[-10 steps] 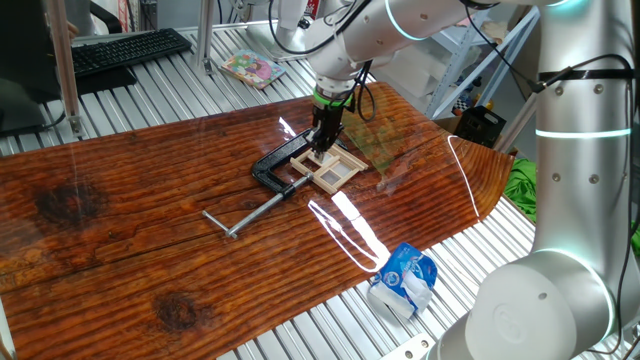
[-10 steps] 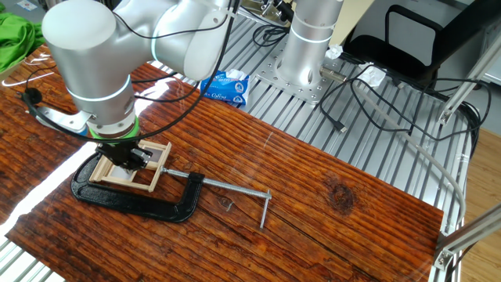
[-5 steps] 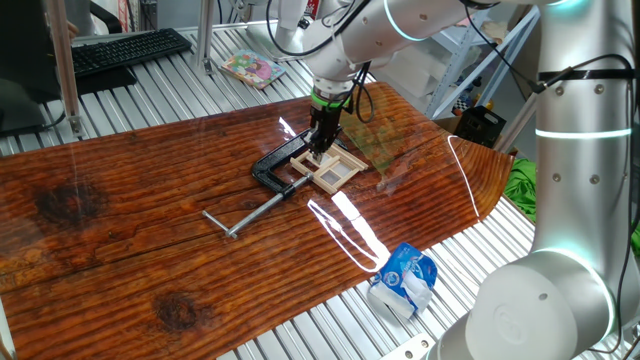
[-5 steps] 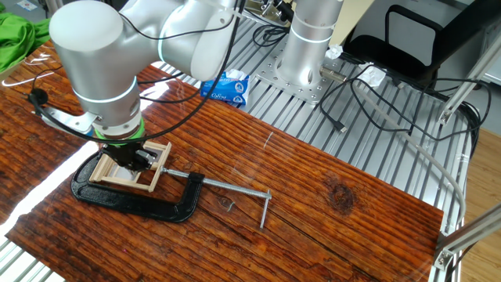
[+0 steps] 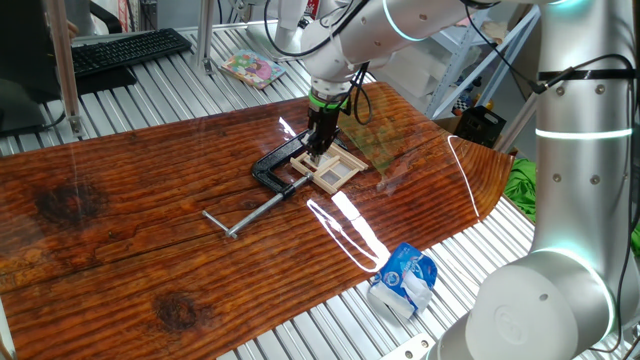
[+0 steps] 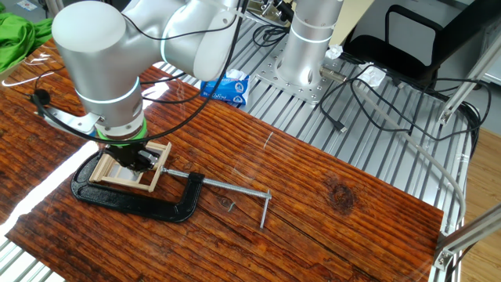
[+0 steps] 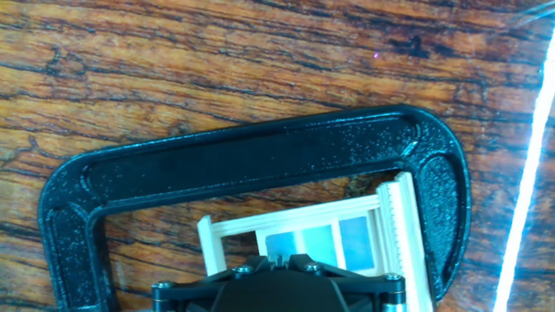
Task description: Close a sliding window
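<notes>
**Gripper set down on a clamped miniature window**

The small, light tan wooden sliding window (image 5: pixel 333 167), a rectangular frame with pale panes between thin bars, lies flat on the dark, ridged wooden tabletop (image 5: pixel 150 230), nearer its far right corner in one fixed view. A black metal C-clamp (image 6: pixel 129 200) with a long grey screw rod pins the frame in place, so the frame itself should not shift under a sideways push. The black two-finger gripper (image 5: pixel 319 143) points straight down onto the window; its fingertips are hidden behind its own body in the hand view, but the jaws are closed.

Handling, as a judgement: the window looks light and stiff but thin-barred, hence fragile under downward load. The sash should slide with little force (the clamp supplies the reaction). The best purchase is probably an edge or cross-bar of the moving sash, pressed along the track, not the pale panes.
</notes>
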Motion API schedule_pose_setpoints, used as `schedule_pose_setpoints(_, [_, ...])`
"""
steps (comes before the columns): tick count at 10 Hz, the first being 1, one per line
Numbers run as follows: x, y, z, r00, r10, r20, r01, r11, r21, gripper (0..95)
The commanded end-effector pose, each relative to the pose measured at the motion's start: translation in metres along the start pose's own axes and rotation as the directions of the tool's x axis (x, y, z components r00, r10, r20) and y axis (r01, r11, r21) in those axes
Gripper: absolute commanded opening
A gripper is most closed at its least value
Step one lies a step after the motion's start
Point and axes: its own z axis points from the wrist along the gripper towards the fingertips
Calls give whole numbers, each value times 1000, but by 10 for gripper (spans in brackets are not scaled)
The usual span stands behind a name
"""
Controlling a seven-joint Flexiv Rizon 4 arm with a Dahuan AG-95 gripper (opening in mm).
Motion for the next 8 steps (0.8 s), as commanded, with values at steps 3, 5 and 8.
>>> schedule_pose_setpoints(3, [3,9,1,1000,2,-4,-2,1000,-6,0])
schedule_pose_setpoints(5, [3,11,1,1000,0,-3,0,1000,-9,0])
schedule_pose_setpoints(8, [4,15,1,1000,4,-5,-4,1000,-11,0])
